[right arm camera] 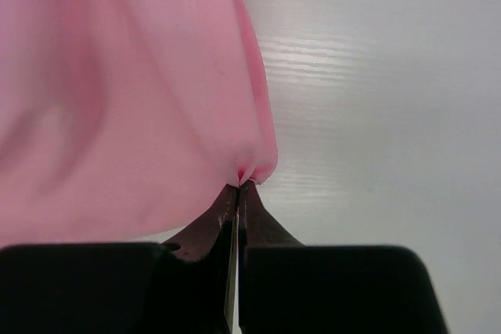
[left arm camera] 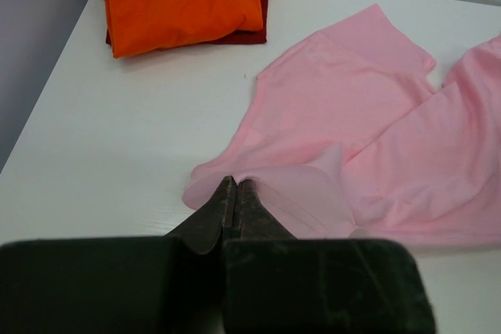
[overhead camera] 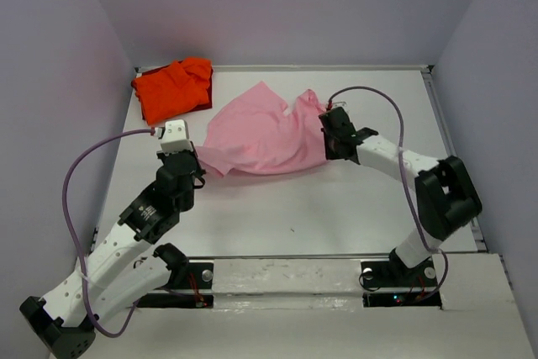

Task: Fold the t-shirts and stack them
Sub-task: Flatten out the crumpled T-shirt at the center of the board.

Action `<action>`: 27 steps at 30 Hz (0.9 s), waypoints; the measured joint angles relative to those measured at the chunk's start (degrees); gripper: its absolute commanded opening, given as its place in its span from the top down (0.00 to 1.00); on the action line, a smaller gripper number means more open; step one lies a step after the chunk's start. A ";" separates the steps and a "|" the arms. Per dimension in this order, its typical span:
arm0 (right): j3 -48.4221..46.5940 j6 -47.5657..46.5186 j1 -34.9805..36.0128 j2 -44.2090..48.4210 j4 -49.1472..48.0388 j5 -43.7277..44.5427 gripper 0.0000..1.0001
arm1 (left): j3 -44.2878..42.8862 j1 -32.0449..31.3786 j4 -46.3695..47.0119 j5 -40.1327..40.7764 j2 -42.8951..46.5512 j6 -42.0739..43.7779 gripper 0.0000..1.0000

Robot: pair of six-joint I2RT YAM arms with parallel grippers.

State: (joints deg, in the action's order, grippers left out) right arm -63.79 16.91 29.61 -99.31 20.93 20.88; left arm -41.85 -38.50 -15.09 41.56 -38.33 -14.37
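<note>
- The orange-red t-shirt (overhead camera: 174, 87) is seen in the far left corner of the table (overhead camera: 336, 208), gathered into a compact, somewhat rumpled bundle. It is judged to be folded already, though not neatly.
- The pink t-shirt (overhead camera: 261, 136) is found in the middle of the table's far half, just beside the orange-red one but apart from it. It is spread out loosely, with creases, one sleeve laid flat toward the far side, and its near left corner turned over on itself. No fold is seen to be finished on it.
- The left gripper (left arm camera: 236, 185) is clenched on the near left corner of the pink t-shirt. In the left wrist view a small peak of cloth is pinched between the closed fingertips.
- The right gripper (right arm camera: 239, 185) is clamped on the shirt's right edge. In its wrist view a pucker of pink cloth is nipped between the tips, with the rest of the cloth hanging to the left.
- The step in hand is judged to be the straightening or first fold of the pink shirt, gripped at two opposite sides.
- Roughly half of the task is reckoned done. The pink shirt is yet to be folded and then stacked with the orange-red bundle.
</note>
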 measured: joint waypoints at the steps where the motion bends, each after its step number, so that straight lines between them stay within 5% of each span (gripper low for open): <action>1: 1.14 -0.02 0.00 3.21 0.85 0.24 1.00 | 0.13 0.00 0.09 -0.04 0.11 0.04 1.00; 9: 3.04 0.11 0.00 33.29 4.63 1.64 1.00 | 0.24 0.00 0.44 -0.85 3.06 1.44 1.00; 19: 0.96 0.33 0.02 53.46 16.44 2.99 1.00 | -11.80 0.00 -3.67 -5.86 8.61 3.85 1.00; 27: -11.30 -2.16 0.04 64.13 21.09 0.31 1.00 | -24.28 1.25 -3.63 -14.75 13.27 5.31 1.00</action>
State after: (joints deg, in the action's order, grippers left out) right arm -75.09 14.74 29.65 -35.18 42.02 21.19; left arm -66.13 -37.26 -18.72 26.81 -25.06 -9.06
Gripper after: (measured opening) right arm 0.021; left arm 0.011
